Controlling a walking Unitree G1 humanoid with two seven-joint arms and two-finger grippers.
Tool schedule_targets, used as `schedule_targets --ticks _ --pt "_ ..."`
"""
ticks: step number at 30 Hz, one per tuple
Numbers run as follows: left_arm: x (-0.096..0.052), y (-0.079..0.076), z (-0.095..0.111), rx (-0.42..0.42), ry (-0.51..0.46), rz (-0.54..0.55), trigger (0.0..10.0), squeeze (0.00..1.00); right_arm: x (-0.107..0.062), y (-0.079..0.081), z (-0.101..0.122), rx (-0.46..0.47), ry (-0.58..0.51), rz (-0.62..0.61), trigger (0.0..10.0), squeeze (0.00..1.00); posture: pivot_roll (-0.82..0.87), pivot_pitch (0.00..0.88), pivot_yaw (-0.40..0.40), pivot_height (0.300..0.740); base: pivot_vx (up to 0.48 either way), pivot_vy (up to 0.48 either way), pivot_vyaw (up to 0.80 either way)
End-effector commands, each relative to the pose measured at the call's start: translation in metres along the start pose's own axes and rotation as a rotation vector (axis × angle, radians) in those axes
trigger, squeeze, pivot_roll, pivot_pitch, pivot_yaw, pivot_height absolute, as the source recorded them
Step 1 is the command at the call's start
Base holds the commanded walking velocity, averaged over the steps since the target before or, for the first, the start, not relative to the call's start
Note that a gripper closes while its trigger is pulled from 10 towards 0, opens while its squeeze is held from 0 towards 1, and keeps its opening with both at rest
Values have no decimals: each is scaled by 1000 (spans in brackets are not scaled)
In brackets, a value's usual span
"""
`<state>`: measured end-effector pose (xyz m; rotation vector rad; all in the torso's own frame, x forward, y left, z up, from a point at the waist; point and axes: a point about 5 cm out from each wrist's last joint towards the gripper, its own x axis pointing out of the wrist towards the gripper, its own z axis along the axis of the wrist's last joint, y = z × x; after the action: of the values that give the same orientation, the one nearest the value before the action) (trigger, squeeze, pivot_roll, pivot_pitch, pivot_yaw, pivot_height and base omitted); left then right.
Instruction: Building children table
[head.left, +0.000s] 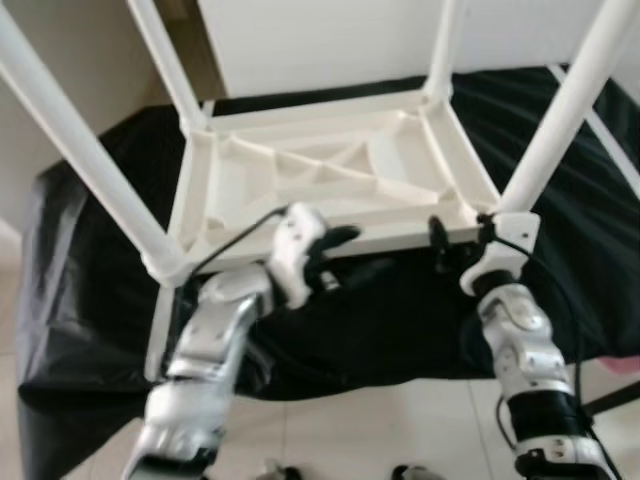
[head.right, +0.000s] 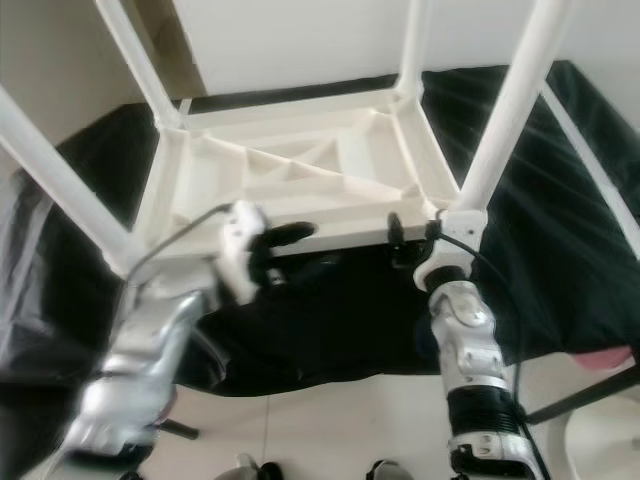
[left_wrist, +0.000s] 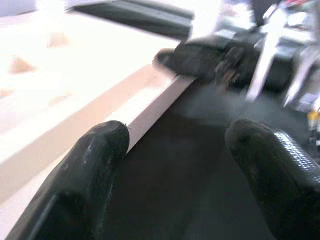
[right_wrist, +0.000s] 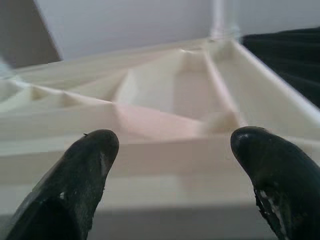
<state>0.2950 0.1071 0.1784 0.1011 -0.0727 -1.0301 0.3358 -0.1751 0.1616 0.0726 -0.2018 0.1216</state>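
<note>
The white table (head.left: 330, 180) lies upside down at frame centre on a black sheet (head.left: 90, 300), legs up. Left gripper (head.left: 335, 245) and right gripper (head.left: 440, 240) sit at its near rim, fingers spread, holding nothing. Assembly looks finished; next they should probably grip the rim and flip it.

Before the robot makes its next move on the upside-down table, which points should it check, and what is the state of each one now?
1. Table lies upside down on the black cloth: ok.
2. Four legs stand up at the corners, such as the near right leg: ok.
3. Legs fully seated: cannot tell.
4. Left gripper open at the near rim: ok.
5. Right gripper open at the near rim beside the right leg: ok.
6. Either gripper already holds the rim: not ok.
</note>
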Motion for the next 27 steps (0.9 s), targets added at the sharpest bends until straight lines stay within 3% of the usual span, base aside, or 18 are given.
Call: schedule_targets --ticks 1,3,5,8,9,11,16,18,20,22,25,27 --pt "-19 0 -5 31 65 -38 10000 0 4 6 -6 -4 24 21 10000 0 25 67 15 740 0 0 0" --pt "-41 4 -13 42 138 1 10000 0 10 -1 -5 -7 30 8 10000 0 35 65 1 740 0 0 0" --pt "-41 4 -13 42 138 1 10000 0 10 -1 -5 -7 30 8 10000 0 35 65 1 740 0 0 0" --pt "-67 5 -18 47 202 18 10000 0 19 -18 2 -23 38 1 10000 0 40 59 -18 740 0 0 0" --pt "-67 5 -18 47 202 18 10000 0 19 -18 2 -23 38 1 10000 0 40 59 -18 740 0 0 0" --pt "-84 4 -23 50 262 29 10000 0 25 -33 9 -54 30 -28 10000 0 39 57 -21 740 0 0 0" --pt "-105 12 -29 33 352 104 10000 0 29 -52 17 -87 17 -101 10000 0 38 55 -26 740 0 0 0" --pt "-119 22 -33 34 408 185 10000 0 28 -61 20 -92 9 -139 10000 0 41 57 -26 740 0 0 0" --pt "-123 25 -34 35 421 204 10000 0 28 -64 20 -92 7 -148 10000 0 41 57 -26 740 0 0 0" --pt "-146 46 -42 27 532 363 10000 0 24 -75 22 -105 4 -184 10000 0 42 62 -21 740 0 0 0" --pt "-157 56 -45 30 575 437 10000 0 22 -81 22 -113 5 -200 10000 0 42 62 -21 740 0 0 0" --pt "-177 78 -42 34 608 605 10000 0 17 -93 22 -127 9 -237 10000 0 40 64 -13 740 0 0 0"
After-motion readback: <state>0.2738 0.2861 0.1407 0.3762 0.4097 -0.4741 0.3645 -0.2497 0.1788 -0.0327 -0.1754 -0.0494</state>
